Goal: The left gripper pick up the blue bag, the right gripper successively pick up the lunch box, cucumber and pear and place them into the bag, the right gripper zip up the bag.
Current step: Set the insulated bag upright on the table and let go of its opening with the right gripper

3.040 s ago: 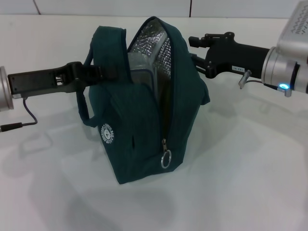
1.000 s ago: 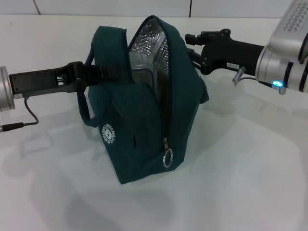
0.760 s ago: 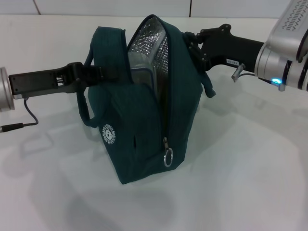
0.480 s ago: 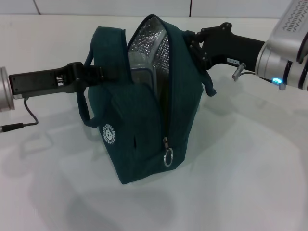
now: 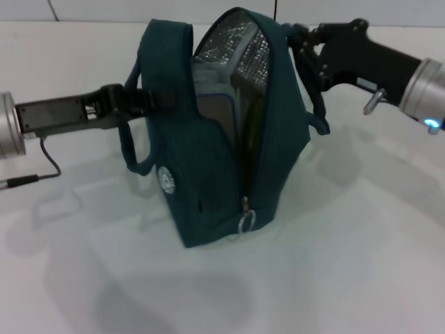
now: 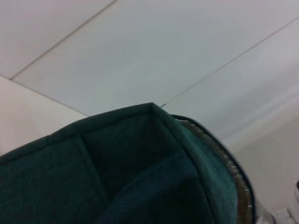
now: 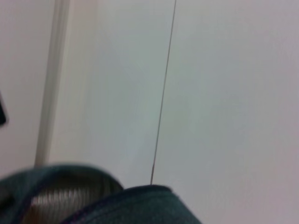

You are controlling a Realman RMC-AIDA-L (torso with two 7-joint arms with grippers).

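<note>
Blue bag (image 5: 222, 139) stands upright on the white surface (image 5: 361, 264), mid-scene, top zipper open in a tall gap showing silver foil lining (image 5: 240, 49). Inside the gap sits the lunch box (image 5: 215, 104), clear with a blue rim, standing on edge; beside it a dark green strip, probably the cucumber (image 5: 254, 132), mostly hidden. Pear not seen. Left claw (image 5: 142, 99) reaches in from the robot's left and meets the bag's upper left side by the handle loop (image 5: 132, 149); its tips sit against dark fabric and clamp it. Right claw (image 5: 300, 43) is at the bag's top right edge, touching the fabric near the other handle strap (image 5: 316, 111); its tips are also closed on the fabric. Blue light (image 5: 430, 124) glows on the right wrist. Zipper ring pull (image 5: 246, 221) hangs low at the front end of the opening, small white round logo (image 5: 165, 178) on the side panel. Thin black cable (image 5: 35, 167) loops from the left claw back to the arm. Left wrist view shows teal fabric (image 6: 117, 177) close up with white surfaces above it; right wrist view shows the bag edge (image 7: 135, 205) with foil.
</note>
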